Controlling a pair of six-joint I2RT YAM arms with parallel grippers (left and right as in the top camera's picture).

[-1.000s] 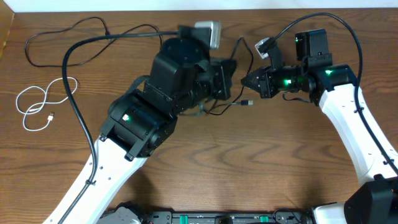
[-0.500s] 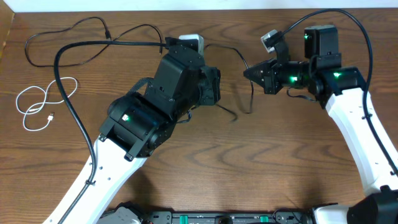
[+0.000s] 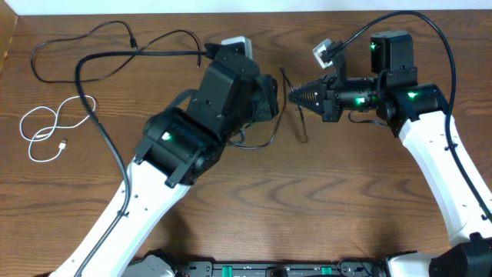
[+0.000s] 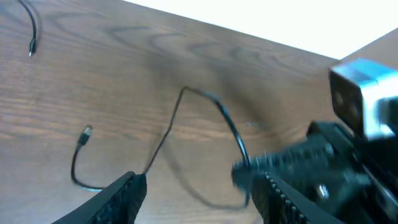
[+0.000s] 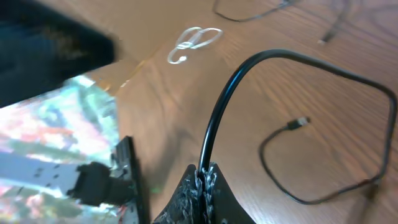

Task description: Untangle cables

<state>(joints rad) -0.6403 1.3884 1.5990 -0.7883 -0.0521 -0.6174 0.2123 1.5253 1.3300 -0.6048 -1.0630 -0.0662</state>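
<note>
No legible text, label, brand, number or sign on anything in view

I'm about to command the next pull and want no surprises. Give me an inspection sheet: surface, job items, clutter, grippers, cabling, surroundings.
Surface: brown wood-grain table, no spills seen.
Job's things: white cable coiled alone at the left; first black cable looped at the far left; second black cable held up between the arms, its plug hanging in the air. No knot seen.
Clutter: nothing seen.
Grippers: right gripper shut on the second black cable; left gripper open beside that cable, not gripping.
Cables: left arm's wire arcs above the table; right arm's wire arcs over its arm.
Surroundings: pale strip beyond the far edge.
</note>
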